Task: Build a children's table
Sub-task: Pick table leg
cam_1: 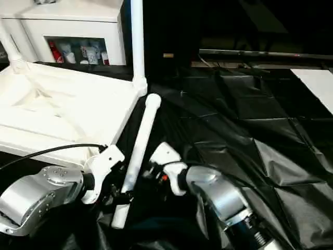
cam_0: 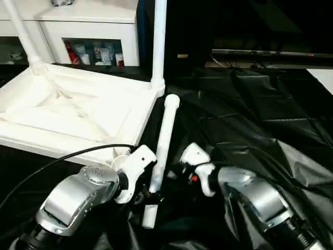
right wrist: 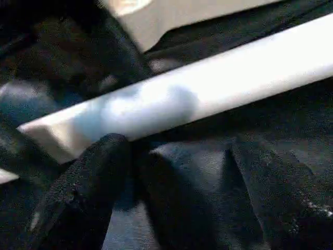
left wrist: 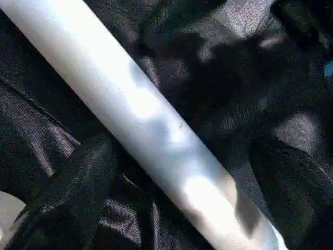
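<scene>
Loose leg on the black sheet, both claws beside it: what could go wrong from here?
The loose leg is round and lies on slick, wrinkled black sheet; a one-sided nudge from the left claw or right claw may roll it away. Swinging it up could hit the standing leg in the tabletop.

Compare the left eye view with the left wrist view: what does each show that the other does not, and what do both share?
Left eye view alone: the upturned tabletop with two legs already standing in its corner sockets, a white cabinet behind it, and both silver forearms reaching towards the work.
Left wrist view alone: a close look at the left gripper's black fingers, spread apart on either side of the tube.
Both: the loose leg lying on the black sheet, with the left gripper at it.
</scene>
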Robot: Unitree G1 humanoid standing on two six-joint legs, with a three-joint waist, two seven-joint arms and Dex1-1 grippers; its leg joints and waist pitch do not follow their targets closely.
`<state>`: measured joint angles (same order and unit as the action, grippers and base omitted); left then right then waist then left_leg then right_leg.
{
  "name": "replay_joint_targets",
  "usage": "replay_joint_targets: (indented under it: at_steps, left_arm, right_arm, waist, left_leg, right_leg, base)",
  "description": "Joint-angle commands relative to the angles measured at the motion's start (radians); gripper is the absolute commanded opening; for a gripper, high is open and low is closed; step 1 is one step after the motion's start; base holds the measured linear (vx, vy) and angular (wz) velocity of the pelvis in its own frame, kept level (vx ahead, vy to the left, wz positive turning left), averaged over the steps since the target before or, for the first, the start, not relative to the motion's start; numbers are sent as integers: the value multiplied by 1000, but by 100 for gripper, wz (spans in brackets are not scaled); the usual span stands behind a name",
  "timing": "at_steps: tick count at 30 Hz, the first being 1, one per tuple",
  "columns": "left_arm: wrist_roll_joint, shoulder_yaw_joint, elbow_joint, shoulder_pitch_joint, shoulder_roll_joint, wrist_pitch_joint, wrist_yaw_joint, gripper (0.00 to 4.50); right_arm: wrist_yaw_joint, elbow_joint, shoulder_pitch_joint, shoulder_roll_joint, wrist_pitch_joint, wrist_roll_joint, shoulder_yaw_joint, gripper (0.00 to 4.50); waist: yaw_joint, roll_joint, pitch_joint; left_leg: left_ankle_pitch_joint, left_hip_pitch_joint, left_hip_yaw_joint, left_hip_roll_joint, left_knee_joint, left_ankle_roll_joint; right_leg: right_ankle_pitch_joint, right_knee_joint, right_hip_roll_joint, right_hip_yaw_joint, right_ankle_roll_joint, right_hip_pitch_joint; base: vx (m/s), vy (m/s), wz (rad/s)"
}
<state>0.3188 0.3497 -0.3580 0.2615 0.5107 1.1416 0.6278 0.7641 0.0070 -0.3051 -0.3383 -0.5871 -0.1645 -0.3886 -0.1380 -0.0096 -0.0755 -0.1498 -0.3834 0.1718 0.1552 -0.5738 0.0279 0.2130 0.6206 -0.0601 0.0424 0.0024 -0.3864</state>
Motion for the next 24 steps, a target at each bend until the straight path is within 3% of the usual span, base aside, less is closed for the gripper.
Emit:
replay_joint_targets:
  at_steps: [1,5,8,9,10,13,18,24]
  left_arm:
    - [-21,16,15,-13,23,10,-6,427]
    - [-23,22,11,-11,37,-2,-1,405]
    - [-30,40,4,-14,69,-34,20,370]
    - [-30,40,4,-14,69,-34,20,365]
    - [-34,54,4,-19,85,-49,28,354]
    - [-41,64,13,-22,92,-65,27,329]
    - [-50,76,22,-13,103,-98,37,287]
    - [-87,117,9,-30,173,-284,133,244]
  right_arm:
    - [-14,-19,-8,-19,0,-7,41,362]
    - [-33,-31,-6,-44,2,-12,100,362]
    - [-52,-45,-4,-71,-1,-30,180,362]
    - [-52,-45,-4,-71,-1,-30,180,362]
    - [-63,-52,-4,-85,-1,-42,226,362]
    - [-74,-62,-4,-103,-9,-65,287,362]
    - [-72,-90,16,-116,-13,-83,326,362]
    - [-86,-133,72,-128,26,-104,390,362]
  waist:
    - [1,10,42]
    - [0,8,47]
    - [-1,5,48]
    - [-3,6,48]
    - [-5,7,49]
    - [-6,7,52]
    - [-6,7,58]
    - [-9,10,67]
  left_leg:
    - [-457,29,-44,71,86,68]
    - [-429,28,-41,70,86,65]
    - [-409,29,-39,70,84,56]
    - [-403,29,-38,69,83,53]
    - [-389,30,-36,70,83,51]
    - [-362,28,-34,69,81,47]
    - [-334,27,-32,69,77,40]
    - [-306,27,-30,70,74,33]
  right_leg:
    - [449,-106,-90,-55,-110,9]
    - [391,-102,-88,-53,-120,14]
    - [363,-101,-88,-54,-128,15]
    - [359,-101,-89,-55,-129,16]
    - [347,-100,-88,-55,-133,16]
    - [314,-96,-86,-54,-139,19]
    - [267,-91,-85,-51,-158,25]
    - [214,-85,-84,-49,-165,28]
  base:
    - [0,0,0]
    - [0,0,0]
    - [0,0,0]
    - [0,0,0]
    - [0,0,0]
    - [0,0,0]
    - [0,0,0]
    - [0,0,0]
